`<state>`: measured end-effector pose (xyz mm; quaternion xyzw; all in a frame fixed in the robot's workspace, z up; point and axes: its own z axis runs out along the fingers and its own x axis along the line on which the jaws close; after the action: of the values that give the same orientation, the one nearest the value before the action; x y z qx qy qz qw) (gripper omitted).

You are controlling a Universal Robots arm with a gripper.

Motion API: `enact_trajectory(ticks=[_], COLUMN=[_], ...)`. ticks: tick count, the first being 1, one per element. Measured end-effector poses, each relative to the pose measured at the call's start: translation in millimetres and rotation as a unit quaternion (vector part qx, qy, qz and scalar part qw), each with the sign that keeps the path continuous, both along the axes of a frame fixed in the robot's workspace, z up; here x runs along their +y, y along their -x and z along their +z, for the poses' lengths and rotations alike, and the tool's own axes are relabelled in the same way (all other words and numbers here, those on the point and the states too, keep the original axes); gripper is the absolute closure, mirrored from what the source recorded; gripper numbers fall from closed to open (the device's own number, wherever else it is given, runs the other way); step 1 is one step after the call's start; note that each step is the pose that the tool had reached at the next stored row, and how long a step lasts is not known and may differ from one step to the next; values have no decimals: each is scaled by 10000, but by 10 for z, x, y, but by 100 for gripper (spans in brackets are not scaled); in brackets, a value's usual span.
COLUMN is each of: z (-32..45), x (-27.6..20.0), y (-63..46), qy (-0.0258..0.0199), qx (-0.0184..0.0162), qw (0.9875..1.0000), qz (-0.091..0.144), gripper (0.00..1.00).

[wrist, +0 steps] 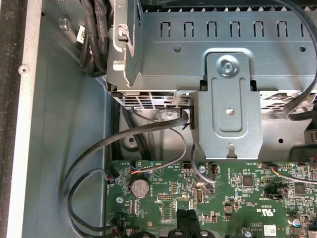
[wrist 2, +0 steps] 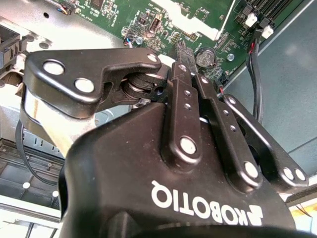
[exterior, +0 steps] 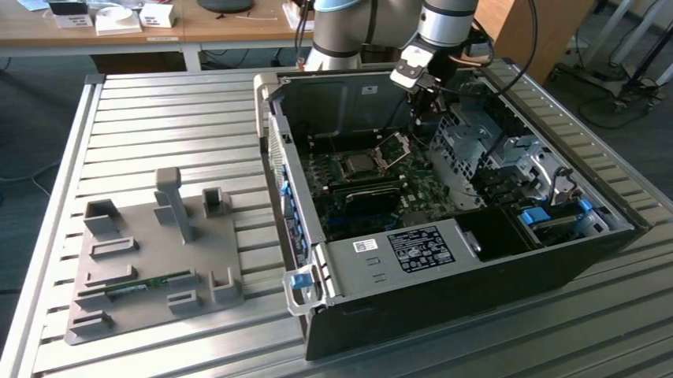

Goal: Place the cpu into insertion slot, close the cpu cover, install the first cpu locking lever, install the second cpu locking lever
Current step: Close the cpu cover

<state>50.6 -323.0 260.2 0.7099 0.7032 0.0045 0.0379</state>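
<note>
A: Where's the chip (exterior: 360, 164)?
B: Exterior view: seated in its socket (exterior: 343, 168), cover (exterior: 395, 146) tilted up at two o'clock.
A: The pincer (exterior: 423, 116)?
B: One o'clock of that cover; second wrist view shows it clenched over the green board (wrist 2: 124, 15).

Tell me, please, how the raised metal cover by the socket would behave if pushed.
The cover stands tilted up on one edge, so it would likely swing rather than slide. It looks like a thin metal frame, probably stiff and light.
</note>
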Motion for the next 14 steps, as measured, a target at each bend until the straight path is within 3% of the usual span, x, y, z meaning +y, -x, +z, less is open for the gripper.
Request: enact_trajectory(ticks=[12,14], z=[23,25], x=[-2,-5], y=[0,0], qy=[-4,-22], qx=[13,14], qw=[10000,10000], qz=[0,0], gripper=[90,90])
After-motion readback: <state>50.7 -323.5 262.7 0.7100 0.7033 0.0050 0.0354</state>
